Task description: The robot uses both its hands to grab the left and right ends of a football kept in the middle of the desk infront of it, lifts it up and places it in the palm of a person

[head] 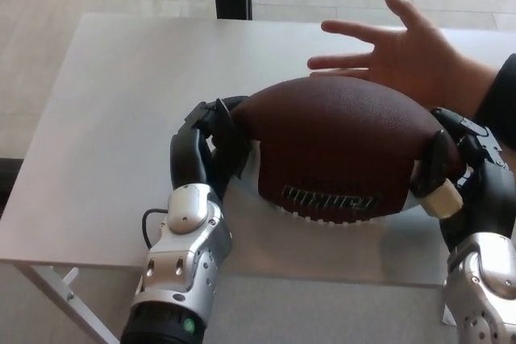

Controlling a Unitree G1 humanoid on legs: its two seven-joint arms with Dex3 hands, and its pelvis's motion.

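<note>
The football, brown pebbled leather with white laces facing me, lies with its long axis left to right over the grey table. My left hand and right hand curl closed on its pointed ends. A person's open palm waits just behind.

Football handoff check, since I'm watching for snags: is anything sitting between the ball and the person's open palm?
Nothing visible does. The football sits between the left hand and right hand, and the person's open palm waits just behind it over the bare desk, with no object between them.
</note>
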